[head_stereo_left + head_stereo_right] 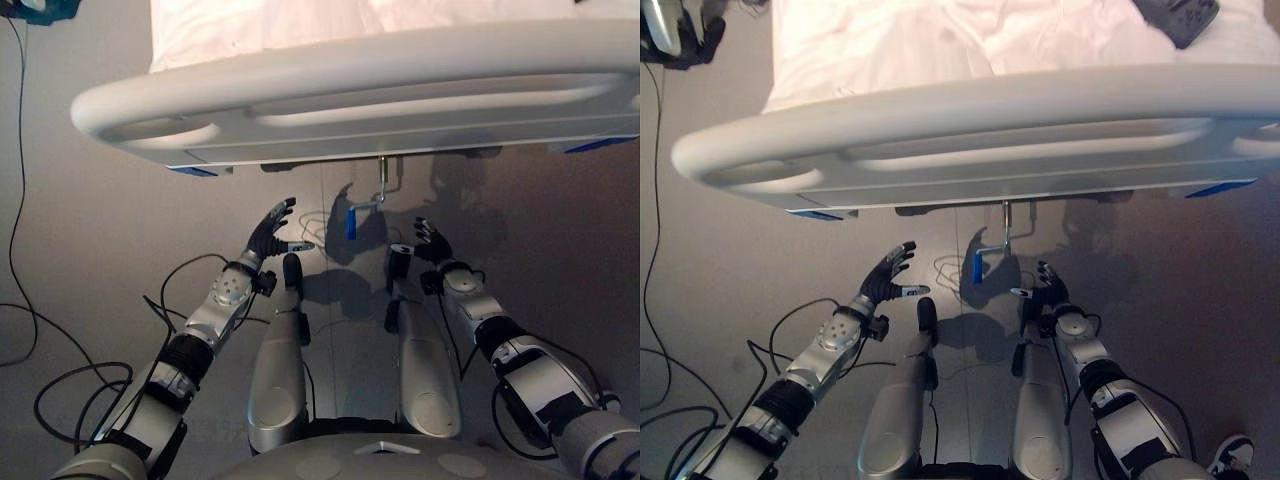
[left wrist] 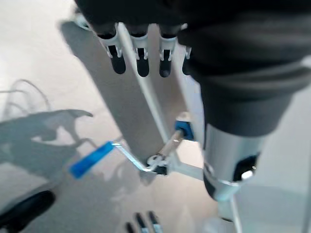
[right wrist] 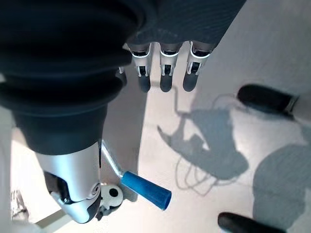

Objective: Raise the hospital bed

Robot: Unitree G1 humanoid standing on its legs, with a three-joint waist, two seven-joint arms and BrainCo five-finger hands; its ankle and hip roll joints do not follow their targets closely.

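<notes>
The hospital bed's pale footboard (image 1: 360,95) spans the top of the eye views, with white bedding (image 1: 940,45) behind it. Under its middle a metal crank hangs down, ending in a blue grip (image 1: 351,222) well above the floor. My left hand (image 1: 270,232) is held up to the left of the grip, open, with a clear gap to it. To the right of the grip and a little nearer me is my right hand (image 1: 432,240), also open and apart from it. The blue grip (image 2: 91,158) lies past straight fingers (image 2: 141,63) in the left wrist view. In the right wrist view the blue grip (image 3: 146,190) is likewise untouched.
The crank sticks out past the footboard, so room above its grip is open. Blue corner pieces (image 1: 195,171) mark the bed's underside at both ends. A dark handset (image 1: 1177,15) lies on the bedding at the right. A person's shoe (image 1: 1237,452) stands on the grey floor at the lower right.
</notes>
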